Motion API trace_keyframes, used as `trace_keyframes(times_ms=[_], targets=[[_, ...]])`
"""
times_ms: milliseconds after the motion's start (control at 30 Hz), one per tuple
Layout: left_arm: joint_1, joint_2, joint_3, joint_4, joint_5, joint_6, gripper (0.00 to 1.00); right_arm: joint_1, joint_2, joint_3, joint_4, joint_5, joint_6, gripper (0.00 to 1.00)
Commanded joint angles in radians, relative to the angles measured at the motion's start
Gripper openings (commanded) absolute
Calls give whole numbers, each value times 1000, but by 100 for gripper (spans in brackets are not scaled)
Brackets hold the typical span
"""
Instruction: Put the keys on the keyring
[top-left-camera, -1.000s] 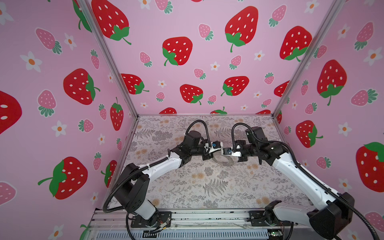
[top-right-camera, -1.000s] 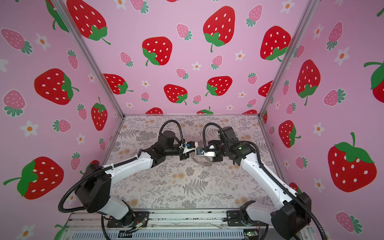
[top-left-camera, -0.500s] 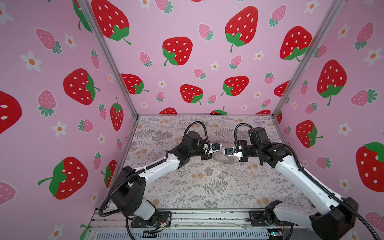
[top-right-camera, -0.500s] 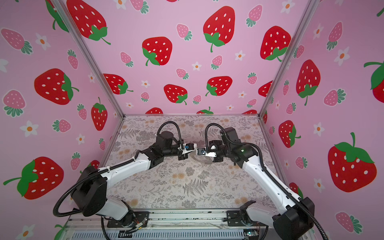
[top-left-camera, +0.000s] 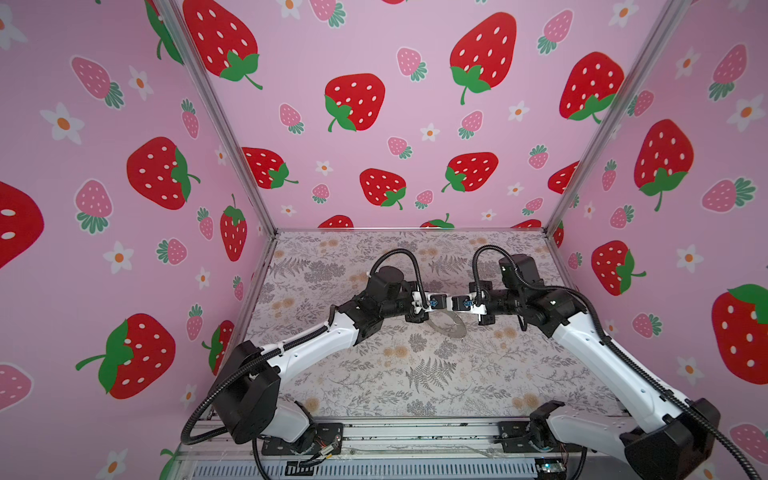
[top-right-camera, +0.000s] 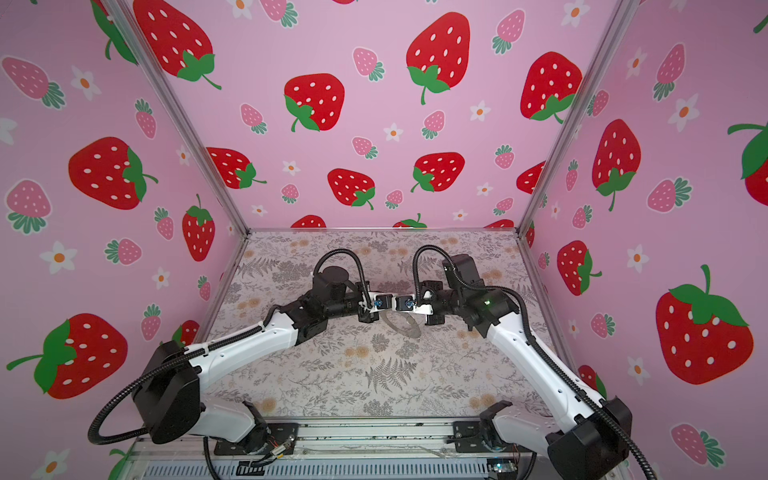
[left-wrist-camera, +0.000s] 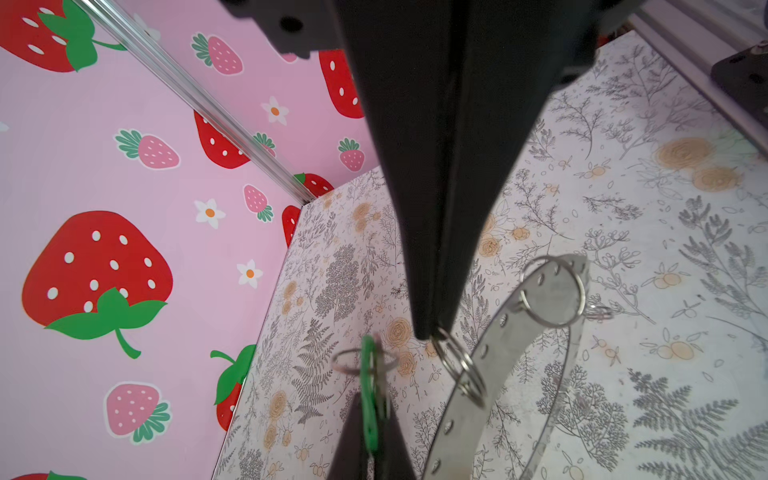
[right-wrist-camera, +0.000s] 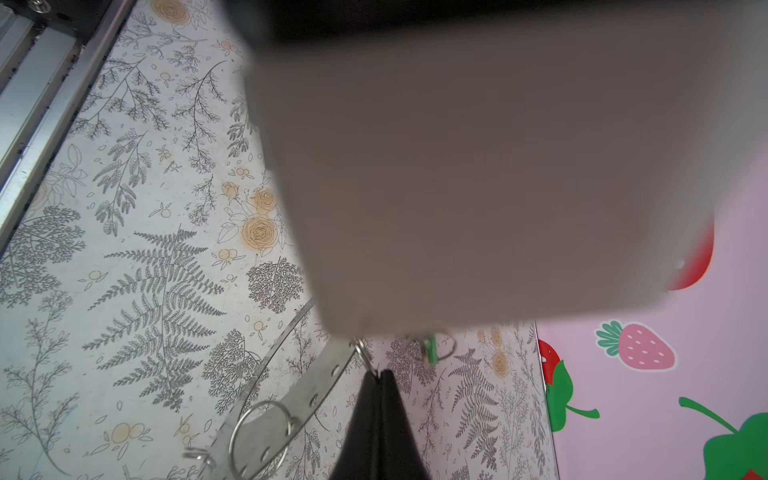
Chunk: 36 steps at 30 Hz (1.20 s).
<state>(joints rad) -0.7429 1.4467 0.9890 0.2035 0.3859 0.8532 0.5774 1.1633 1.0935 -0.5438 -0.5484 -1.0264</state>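
Right hand (left-wrist-camera: 430, 332) is pinched shut on a small wire loop (left-wrist-camera: 461, 370) at the edge of the keyring (left-wrist-camera: 498, 353). The keyring sits tilted over the table (left-wrist-camera: 665, 208), raised at that loop. In a top view the keyring (top-left-camera: 458, 327) is mid-scene, between the two arms.

Left hand (left-wrist-camera: 372, 409) is clamped on the keys by the green tag (left-wrist-camera: 368, 386). Hand tips face each other, near but apart.

Relation that matters: the tag ring (left-wrist-camera: 360, 360) at the tag's free end is just beside the held loop, with a clear gap and no overlap. The tag's long axis runs out along the left hand's fingers toward the right hand, edge-on from the left wrist. My read: the left hand closes the gap and the right only holds steady.

Can't make out:
- Metal key: not visible anywhere.
- Whether the loop's coils are spread.
- Whether the keyring's low edge touches the table.
- Right wrist view is mostly blocked by a blurred close-up finger; the tag (right-wrist-camera: 430, 351) barely peeks out.
- Top views are too small for the loops.
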Motion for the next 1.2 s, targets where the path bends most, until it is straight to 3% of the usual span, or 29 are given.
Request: trace_keyframes(times_ms=[0,367,1167], targets=[[-14,-30,-20,26,-18,38,0,-7,-31,-15,56,-26,44,0],[-30,-44,-32,34,-27,34,0,-7,-24,-7,74,-16,97,0],[-45,-19,39,-6,-52,-23,0,-5,1,2,38,3,87,0]])
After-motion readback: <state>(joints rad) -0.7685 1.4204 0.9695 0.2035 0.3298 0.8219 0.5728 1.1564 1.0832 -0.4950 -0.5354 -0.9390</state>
